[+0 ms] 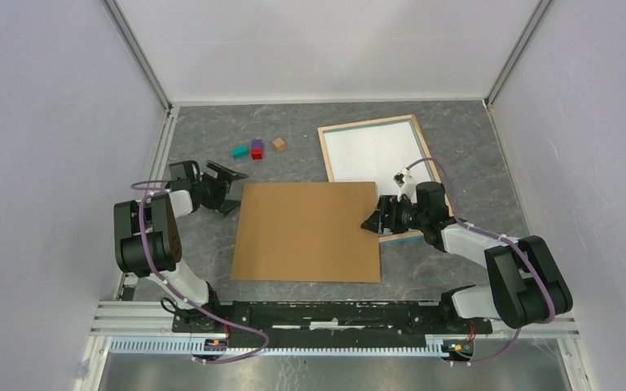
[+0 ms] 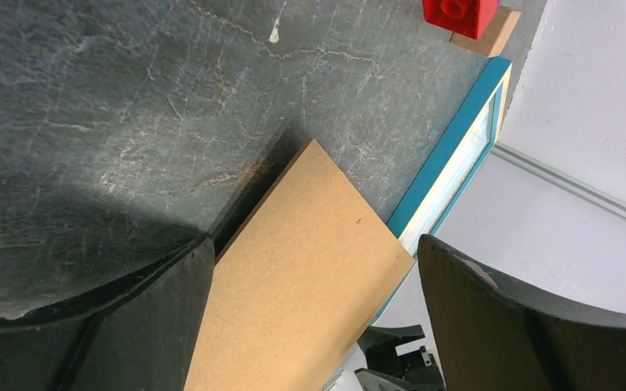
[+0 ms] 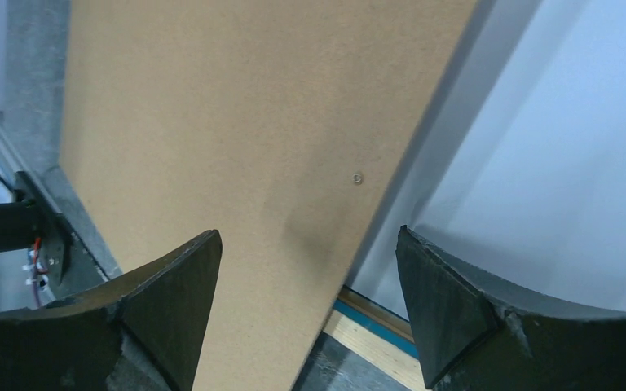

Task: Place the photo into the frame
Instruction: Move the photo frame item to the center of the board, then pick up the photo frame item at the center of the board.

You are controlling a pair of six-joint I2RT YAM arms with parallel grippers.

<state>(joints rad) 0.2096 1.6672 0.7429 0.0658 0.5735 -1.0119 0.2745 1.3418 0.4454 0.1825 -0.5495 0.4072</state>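
Note:
The frame [image 1: 371, 124] lies flat at the back right with its pale wood side up; its teal edge [image 2: 448, 155] shows in the left wrist view. A plain white surface [image 1: 375, 151] fills its opening. No printed face of the photo shows. A brown backing board [image 1: 306, 232] lies in the middle and covers the frame's near left corner. My right gripper [image 1: 375, 220] is open astride the board's right edge [image 3: 236, 122], with both fingers clear of it. My left gripper [image 1: 227, 189] is open and empty at the board's far left corner [image 2: 293, 293].
Small blocks sit behind the board: a teal one [image 1: 239, 151], a purple one right behind a red one [image 1: 257, 148] and a tan one [image 1: 279, 144]. White walls enclose the grey table on three sides. The arms' mounting rail [image 1: 334, 314] runs along the near edge.

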